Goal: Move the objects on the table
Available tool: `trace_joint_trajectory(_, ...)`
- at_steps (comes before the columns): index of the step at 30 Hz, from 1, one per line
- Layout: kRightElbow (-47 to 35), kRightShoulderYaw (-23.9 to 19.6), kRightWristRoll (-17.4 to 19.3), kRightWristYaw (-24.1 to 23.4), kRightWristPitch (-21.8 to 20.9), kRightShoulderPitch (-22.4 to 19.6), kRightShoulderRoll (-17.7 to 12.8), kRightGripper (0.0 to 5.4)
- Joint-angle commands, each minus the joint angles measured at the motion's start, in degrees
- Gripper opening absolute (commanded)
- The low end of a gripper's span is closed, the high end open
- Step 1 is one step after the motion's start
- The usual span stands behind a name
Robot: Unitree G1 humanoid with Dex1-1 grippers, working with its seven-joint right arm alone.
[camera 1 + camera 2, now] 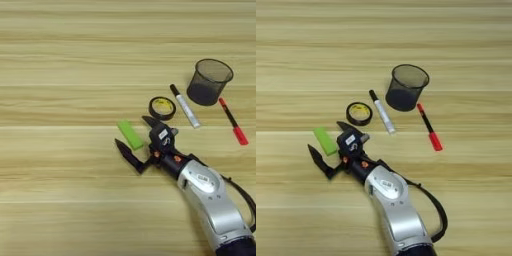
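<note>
Two spread fingers [123, 150] flank lime-green block [130, 134].

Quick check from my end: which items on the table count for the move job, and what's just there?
Job items:
lime-green block, between the open fingers of the right gripper
black tape roll
white marker
black mesh cup
red-and-black pen

Just there:
nothing else, only the table

Table [60, 60] bears cup [209, 81], tape [162, 108], marker [185, 106], pen [233, 121], block [130, 134].
</note>
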Motion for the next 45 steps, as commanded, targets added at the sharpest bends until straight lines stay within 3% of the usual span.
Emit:
trace_joint_trajectory(1,-0.1,-0.2,-0.2,-1.1,-0.6,-3.5,-0.1,5.36)
trace_joint_trajectory(8,2.9,-0.4,-0.4,-1.3,-0.3,-4.9,0.1,5.36)
trace_joint_trajectory(17,4.9,-0.8,1.8,0.7,3.1,-6.0,0.4,5.36)
trace_joint_trajectory(37,7.3,-0.5,1.7,1.6,7.2,-7.2,0.2,5.36)
trace_joint_trajectory(45,7.5,-0.4,1.4,1.8,8.0,-7.3,0.0,4.52)
